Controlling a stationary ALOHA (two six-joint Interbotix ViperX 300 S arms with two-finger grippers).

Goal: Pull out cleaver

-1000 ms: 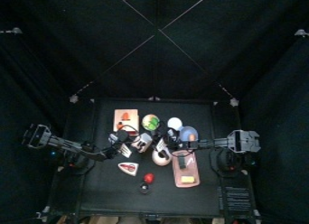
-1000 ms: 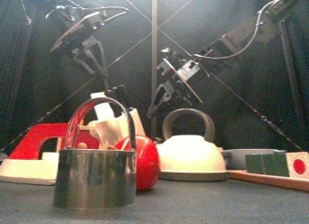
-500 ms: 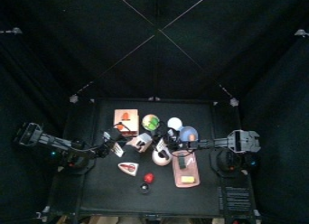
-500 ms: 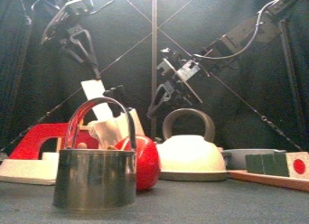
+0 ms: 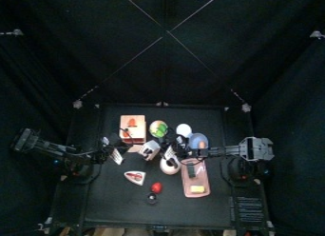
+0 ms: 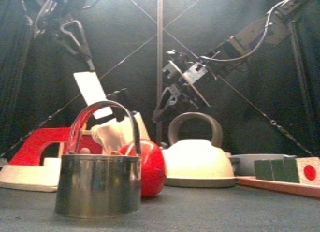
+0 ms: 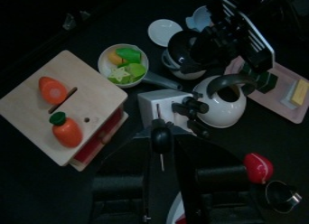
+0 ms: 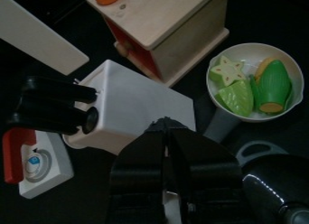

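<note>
The cleaver [image 6: 89, 90] has a broad pale blade and hangs tilted in the air, left of the white knife block [image 7: 158, 107]. My left gripper [image 6: 73, 49] is shut on its dark handle; the top view shows gripper [image 5: 109, 156] and blade [image 5: 118, 157] left of the block [image 5: 148, 149]. In the right wrist view the blade [image 8: 39, 33] runs out from the left gripper's fingers [image 8: 53, 105] beside the block [image 8: 133, 106]. My right gripper [image 8: 169, 130] is shut in the air near the block.
A wooden board with carrots [image 7: 60, 106], a bowl of green vegetables [image 7: 121, 64], a white kettle [image 6: 197, 159], a metal pot [image 6: 97, 180], a red fruit [image 7: 256, 165], a white-and-red wedge [image 6: 37, 159] and the pink tray [image 5: 195, 178] crowd the table.
My left arm has drawn back to the left and lifted, carrying the cleaver farther from the knife block. The right arm has stayed still near the block.
</note>
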